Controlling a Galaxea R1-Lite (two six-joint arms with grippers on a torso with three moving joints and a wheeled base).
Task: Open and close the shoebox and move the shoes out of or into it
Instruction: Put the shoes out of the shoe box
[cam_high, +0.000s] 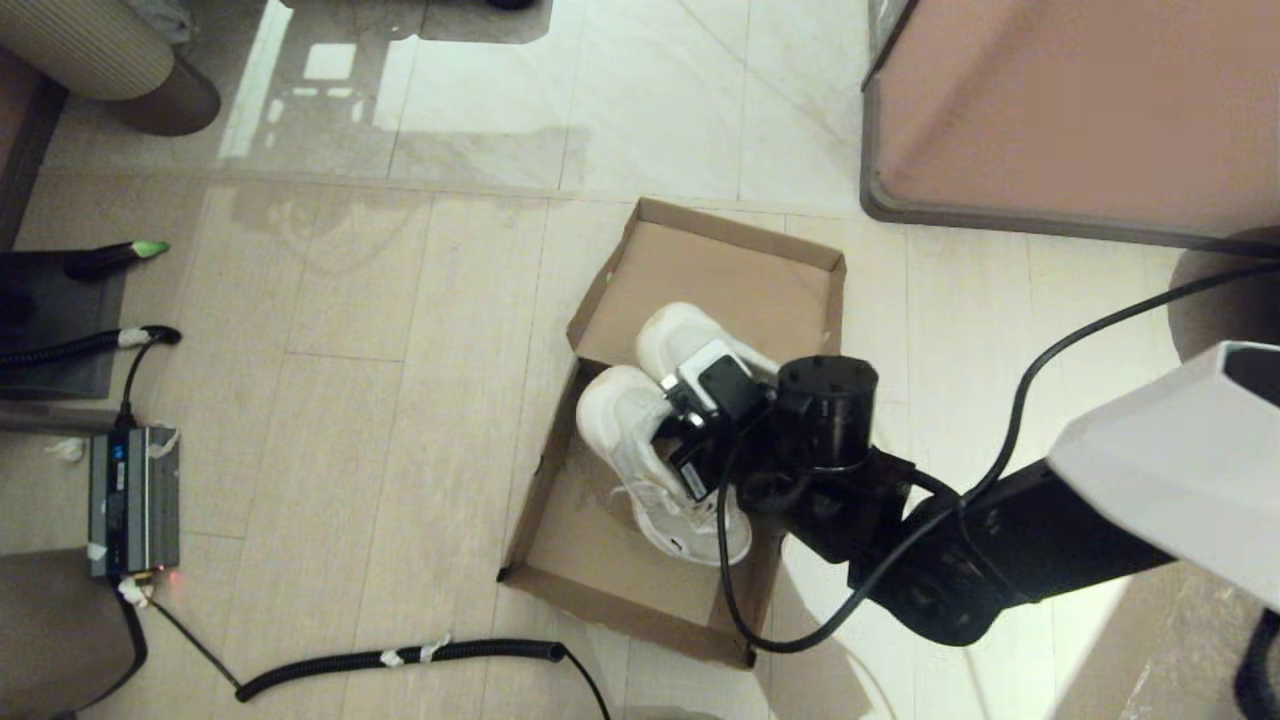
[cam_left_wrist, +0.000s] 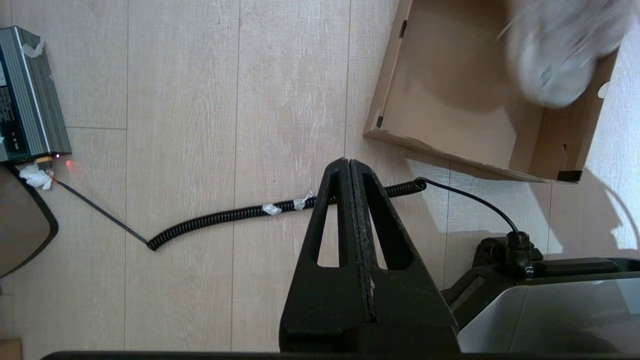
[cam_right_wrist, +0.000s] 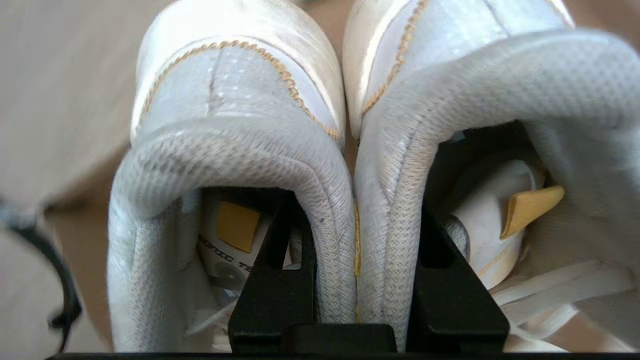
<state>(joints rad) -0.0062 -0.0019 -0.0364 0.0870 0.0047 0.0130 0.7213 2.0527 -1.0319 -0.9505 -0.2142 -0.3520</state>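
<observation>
Black cabled right arm, white shell.

Two white shoes sit in one open shoebox, one inner heel wall on either side between the right jaws. One coiled cable and one grey power unit lie on the floor.

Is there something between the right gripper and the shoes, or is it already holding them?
Nothing is between them. The right gripper has one finger inside each of the shoes and pinches their two inner heel walls together, over the open shoebox. The left gripper is shut and idle above the floor.
</observation>
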